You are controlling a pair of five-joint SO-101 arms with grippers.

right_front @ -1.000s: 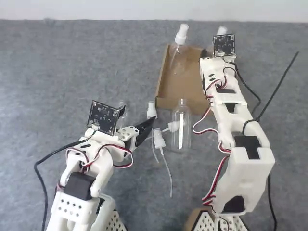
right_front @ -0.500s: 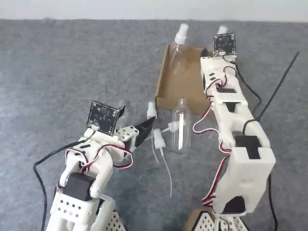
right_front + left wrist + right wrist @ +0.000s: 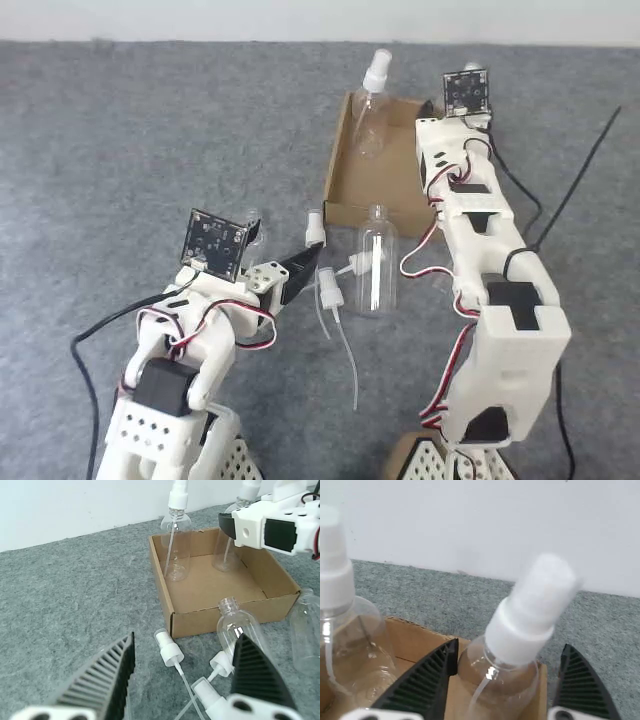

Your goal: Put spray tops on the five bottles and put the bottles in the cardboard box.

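The cardboard box (image 3: 345,165) (image 3: 162,587) holds a clear bottle with a spray top (image 3: 370,105) (image 3: 175,540) (image 3: 340,615) at its far side. A second capped bottle (image 3: 517,645) (image 3: 227,547) leans in the box's far corner between the jaws of my open right gripper (image 3: 509,647) (image 3: 235,522). An uncapped bottle (image 3: 377,262) (image 3: 235,630) lies in front of the box. Three loose spray tops (image 3: 316,228) (image 3: 330,290) (image 3: 355,263) (image 3: 170,652) lie beside it. My left gripper (image 3: 300,270) (image 3: 187,640) hangs open over them, holding nothing.
Another clear bottle (image 3: 253,233) lies partly hidden behind the left wrist camera. One more bottle (image 3: 306,630) sits beside the box's near corner. Grey carpet (image 3: 150,130) covers the table, with open room to the left. The right arm (image 3: 480,230) stretches along the box's right side.
The right wrist has shifted slightly at the box's far corner, and the white cap beside its camera still shows in the high view. The left arm has kept still.
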